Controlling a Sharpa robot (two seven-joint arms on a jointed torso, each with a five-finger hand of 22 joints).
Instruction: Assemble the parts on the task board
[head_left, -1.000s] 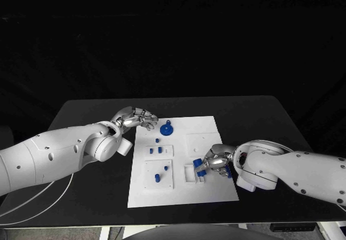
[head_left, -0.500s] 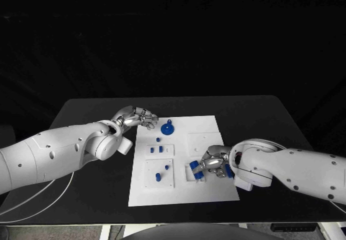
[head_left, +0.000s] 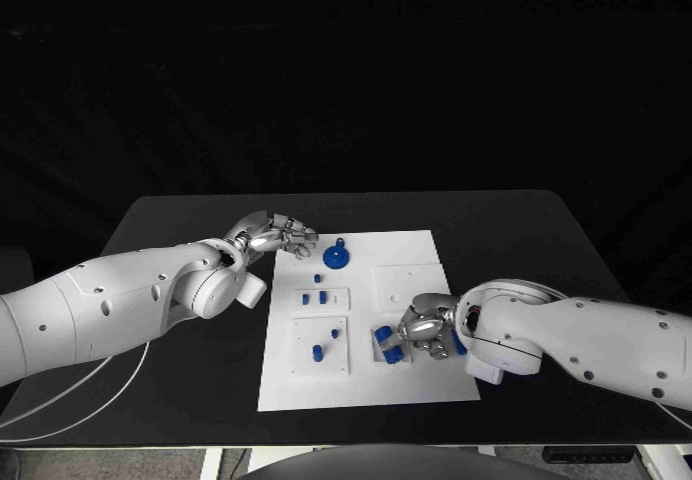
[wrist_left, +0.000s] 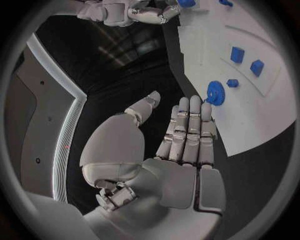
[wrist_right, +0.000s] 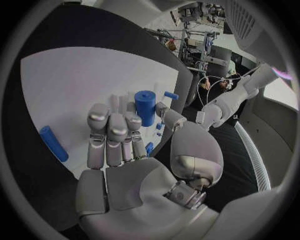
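The black tabletop (head_left: 188, 385) carries the white task board (head_left: 418, 385) at its middle, with small blue parts (head_left: 316, 353) spread over it. The left robot hand (head_left: 277, 236) hovers at the board's far left corner near a round blue part (head_left: 335, 261), fingers extended side by side, holding nothing. The right robot hand (head_left: 420, 326) reaches over the board's near right area beside a blue cylinder (wrist_right: 145, 106); whether it grips anything cannot be told, since its fingers hide the contact.

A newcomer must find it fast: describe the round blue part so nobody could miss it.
Start at the white task board in the middle of the black table. Go to its far end, near the left hand. The round blue part lies there, a disc with a small tab, unlike the small blocky pieces nearer.
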